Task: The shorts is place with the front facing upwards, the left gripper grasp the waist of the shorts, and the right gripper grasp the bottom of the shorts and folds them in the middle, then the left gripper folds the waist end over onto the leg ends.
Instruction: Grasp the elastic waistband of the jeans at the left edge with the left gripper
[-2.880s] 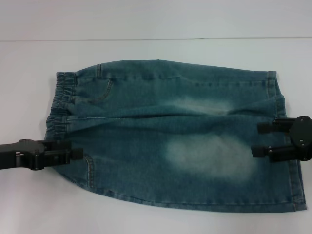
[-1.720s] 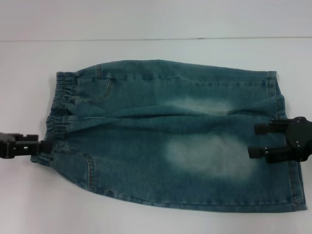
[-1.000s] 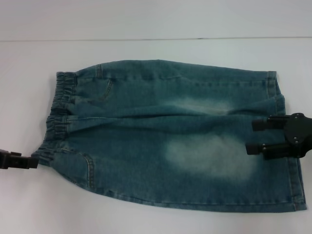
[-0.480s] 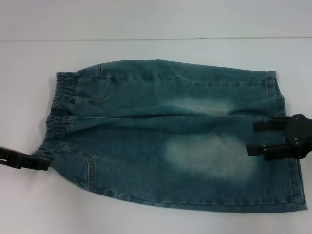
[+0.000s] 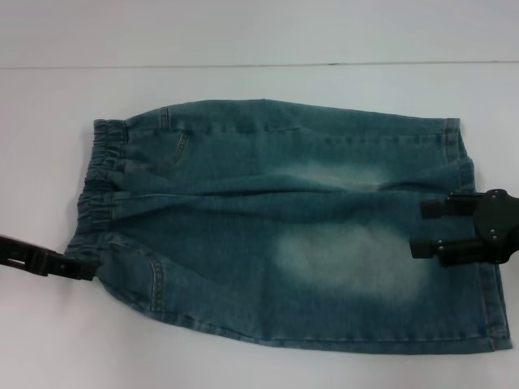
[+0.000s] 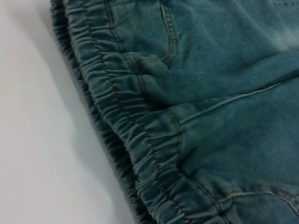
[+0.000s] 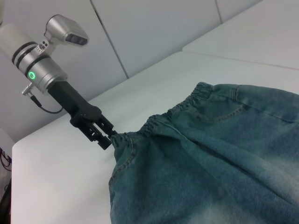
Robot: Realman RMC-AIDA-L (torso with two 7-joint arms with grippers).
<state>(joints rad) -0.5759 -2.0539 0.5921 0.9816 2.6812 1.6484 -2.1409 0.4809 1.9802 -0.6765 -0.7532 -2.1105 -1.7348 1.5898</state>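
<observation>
The blue denim shorts (image 5: 284, 227) lie flat on the white table, with the elastic waist (image 5: 101, 174) at the left and the leg ends (image 5: 478, 267) at the right. My left gripper (image 5: 85, 267) is part open at the near corner of the waist. The right wrist view shows that left gripper (image 7: 108, 139) pushing against the bunched waist corner (image 7: 124, 137), fingers apart. The gathered waist (image 6: 140, 149) fills the left wrist view. My right gripper (image 5: 420, 229) hovers open over the leg ends, fingers spread.
The white table (image 5: 243, 81) extends on all sides of the shorts, with a seam line along the back. In the right wrist view, a pale wall (image 7: 154, 32) rises behind the table.
The left gripper drew back left off the shorts, dropped to the near waist corner and stayed part open at it, then shifted slightly right, bunching that corner. The right gripper barely moved.
</observation>
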